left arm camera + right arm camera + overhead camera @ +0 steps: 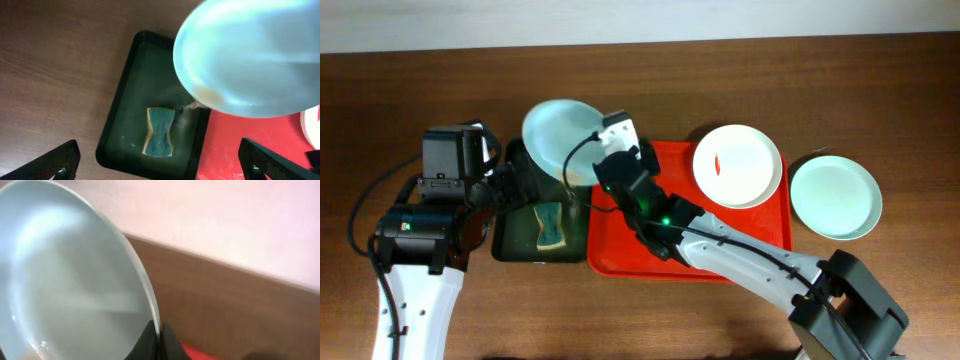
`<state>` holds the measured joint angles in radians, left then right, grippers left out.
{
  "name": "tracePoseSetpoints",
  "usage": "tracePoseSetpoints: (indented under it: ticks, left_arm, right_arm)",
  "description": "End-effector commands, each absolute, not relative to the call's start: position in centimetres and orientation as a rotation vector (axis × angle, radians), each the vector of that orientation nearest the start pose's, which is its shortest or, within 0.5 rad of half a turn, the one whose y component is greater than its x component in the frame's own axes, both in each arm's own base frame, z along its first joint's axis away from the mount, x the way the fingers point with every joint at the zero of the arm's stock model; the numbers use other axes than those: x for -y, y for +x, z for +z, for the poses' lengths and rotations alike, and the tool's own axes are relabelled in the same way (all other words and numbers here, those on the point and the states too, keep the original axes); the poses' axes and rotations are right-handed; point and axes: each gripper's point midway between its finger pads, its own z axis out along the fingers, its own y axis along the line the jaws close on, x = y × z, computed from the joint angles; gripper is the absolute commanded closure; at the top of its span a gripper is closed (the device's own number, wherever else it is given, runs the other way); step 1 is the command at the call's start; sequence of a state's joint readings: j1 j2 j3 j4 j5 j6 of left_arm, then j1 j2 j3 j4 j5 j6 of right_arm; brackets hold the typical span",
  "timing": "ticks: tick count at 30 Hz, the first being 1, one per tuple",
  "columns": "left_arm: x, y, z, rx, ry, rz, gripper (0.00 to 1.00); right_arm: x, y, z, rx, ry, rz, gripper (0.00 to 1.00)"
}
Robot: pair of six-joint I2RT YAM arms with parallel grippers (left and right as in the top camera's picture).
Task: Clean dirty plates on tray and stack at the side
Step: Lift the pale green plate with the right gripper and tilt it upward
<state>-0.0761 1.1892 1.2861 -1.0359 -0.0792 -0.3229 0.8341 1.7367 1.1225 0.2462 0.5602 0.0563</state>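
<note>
My right gripper (594, 172) (157, 339) is shut on the rim of the pale blue plate (558, 135) (65, 280). It holds the plate tilted above the far end of the dark green tray; the plate also fills the top right of the left wrist view (250, 55). The white plate (738, 165) with a small red smear lies on the right part of the red tray (620, 255) (240, 145). The mint green plate (835, 197) lies on the table right of the red tray. My left gripper (520, 188) (162, 162) is open and empty over the green tray.
The dark green tray (510, 240) (125, 75) sits against the red tray's left side and holds a green and yellow sponge (552, 225) (160, 131). My right arm crosses low over the red tray. A pale wall runs behind the table.
</note>
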Motion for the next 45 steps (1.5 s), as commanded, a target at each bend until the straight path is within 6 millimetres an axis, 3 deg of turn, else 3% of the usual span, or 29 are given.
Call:
tracePoseSetpoints:
  ticks: [1, 6, 12, 21, 27, 37, 45]
  left_arm:
    - [1.0, 30.4, 25.1, -2.46, -0.355, -0.08, 0.01]
    - [1.0, 30.4, 25.1, -2.46, -0.355, -0.08, 0.01]
    - [1.0, 30.4, 25.1, -2.46, -0.355, -0.08, 0.01]
    - [1.0, 30.4, 25.1, -2.46, -0.356, -0.08, 0.01]
    - [1.0, 30.4, 25.1, -2.46, -0.356, -0.08, 0.01]
    - [1.0, 30.4, 25.1, -2.46, -0.355, -0.08, 0.01]
    - [1.0, 30.4, 25.1, -2.46, -0.355, -0.08, 0.01]
  right_arm:
    - [-32.7, 40.4, 23.3, -1.672, -0.585, -0.107, 0.96]
    - [-33.7, 40.4, 27.4, -1.453, -0.708, -0.255, 0.96]
    - [-34.1, 39.8, 31.3, -1.295, -0.693, -0.312, 0.96]
    - [-35.1, 36.7, 37.3, -1.052, -0.651, -0.406, 0.96]
    - [-35.3, 36.2, 37.8, -1.023, -0.66, -0.432, 0.96]
    - [-33.6, 37.0, 36.9, -1.122, -0.579, -0.458, 0.96]
    - [-33.4, 37.1, 36.8, -1.133, -0.571, -0.467, 0.96]
